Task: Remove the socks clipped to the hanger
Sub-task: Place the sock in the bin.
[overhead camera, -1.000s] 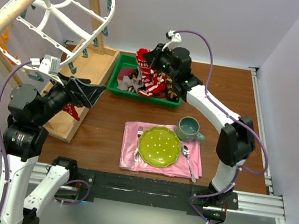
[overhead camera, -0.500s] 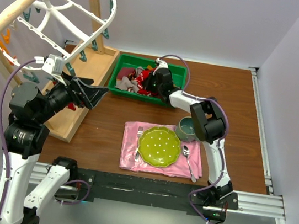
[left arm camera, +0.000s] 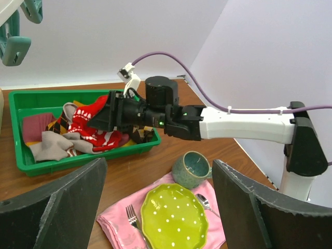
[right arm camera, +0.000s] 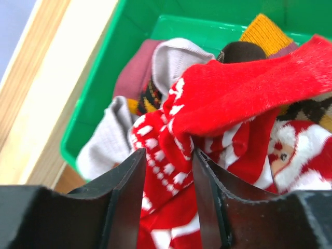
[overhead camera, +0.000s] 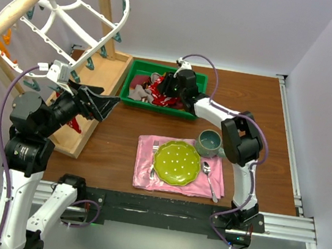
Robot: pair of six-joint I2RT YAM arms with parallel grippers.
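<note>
The white oval hanger (overhead camera: 75,19) hangs from the wooden pole at the upper left, with orange and teal clips; a teal clip (left arm camera: 13,49) shows in the left wrist view. A red piece (overhead camera: 74,125) shows under my left arm. My left gripper (overhead camera: 110,101) is open and empty, raised beside the rack (left arm camera: 158,207). My right gripper (overhead camera: 169,89) is low in the green bin (overhead camera: 138,66), jaws parted around a red-and-white sock (right arm camera: 233,98) lying on the pile. Grey (right arm camera: 104,140), maroon and mustard (right arm camera: 264,31) socks lie there too.
A wooden rack base (overhead camera: 107,79) stands left of the bin. A pink napkin (overhead camera: 144,171) holds a green dotted plate (overhead camera: 176,162), a fork (overhead camera: 154,160) and a spoon (overhead camera: 208,175). A teal mug (overhead camera: 210,143) stands behind the plate.
My right gripper carried the red-and-white sock down from above the bin into it, and its jaws are now parted. The left arm has barely moved.
</note>
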